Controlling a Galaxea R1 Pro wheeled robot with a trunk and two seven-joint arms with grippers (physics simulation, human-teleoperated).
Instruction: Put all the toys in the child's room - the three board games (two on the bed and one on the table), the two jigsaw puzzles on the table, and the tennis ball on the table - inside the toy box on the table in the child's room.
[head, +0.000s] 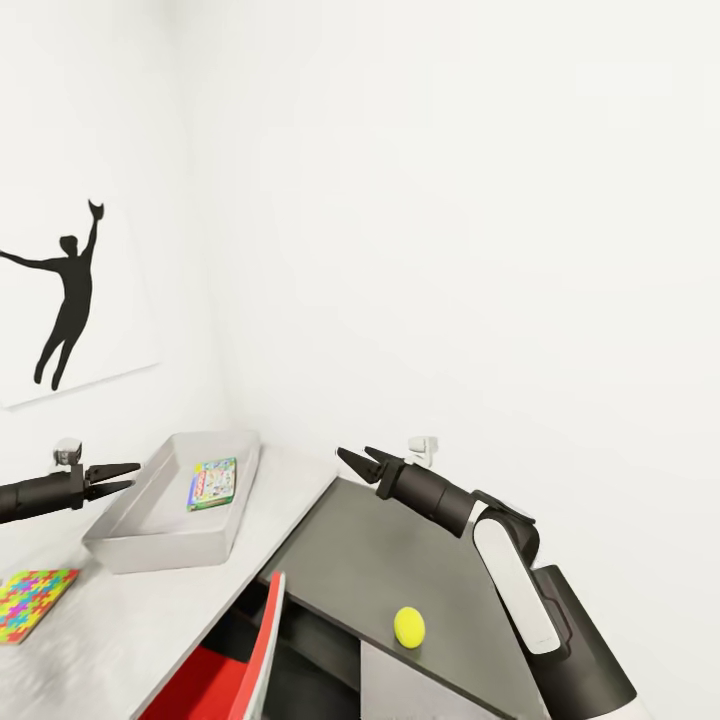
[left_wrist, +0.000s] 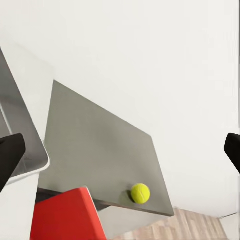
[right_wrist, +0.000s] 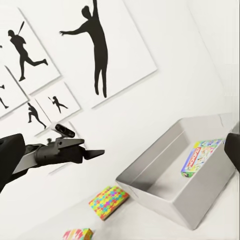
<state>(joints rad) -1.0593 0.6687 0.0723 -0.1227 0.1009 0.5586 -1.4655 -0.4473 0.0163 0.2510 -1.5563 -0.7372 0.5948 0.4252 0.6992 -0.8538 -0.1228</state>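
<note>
One board game (head: 212, 484), one ball (head: 409, 627), two puzzles (right_wrist: 108, 201)

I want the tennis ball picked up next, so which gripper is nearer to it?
Right. The right gripper hovers open over the far part of the dark end unit where the tennis ball rests near the front edge. The left gripper is farther, beside the toy box.
</note>
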